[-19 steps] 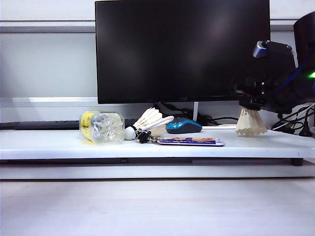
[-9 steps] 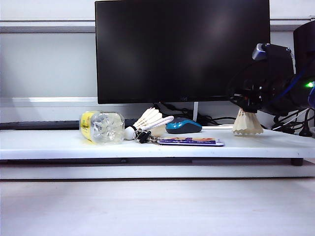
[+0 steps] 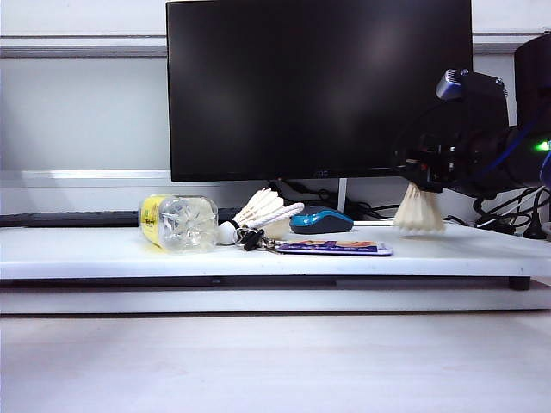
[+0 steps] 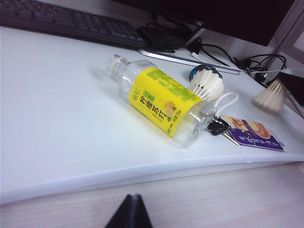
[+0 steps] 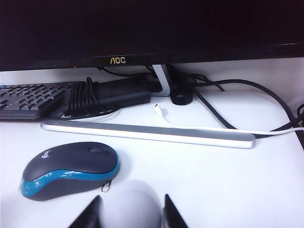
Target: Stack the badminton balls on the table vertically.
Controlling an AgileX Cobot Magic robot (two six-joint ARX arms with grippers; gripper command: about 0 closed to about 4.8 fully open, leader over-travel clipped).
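A: Exterior view: right gripper (image 3: 422, 176) at the right end of the table (image 3: 103, 249), over an upright shuttlecock (image 3: 419, 211), skirt down. Second shuttlecock (image 3: 258, 215) lies on its side mid-table, between the bottle (image 3: 178, 223) and the mouse (image 3: 320, 220), touching the keys (image 3: 250, 238).

B: Anything the wrist views add?

A: Right wrist view shows the two fingers (image 5: 88, 216) flanking the white cork tip (image 5: 133, 209), mouse (image 5: 69, 173) just beside it, monitor stand and cables behind. Left wrist view gives the bottle's yellow label (image 4: 164, 102), the lying shuttlecock (image 4: 206, 84) behind it, the far one (image 4: 270, 96) blurred, and a keyboard (image 4: 66, 19) the exterior view barely shows.

B: Change from earlier?

A: Held shuttlecock and right gripper have shifted left toward the monitor stand; the rest is unmoved.

B: Grip?

A: Right jaws sit partly apart on either side of the cork; can't tell if they pinch it. Left gripper (image 4: 129, 213) is only a dark tip low over the wood-grain surface, well apart from everything; shut on nothing.
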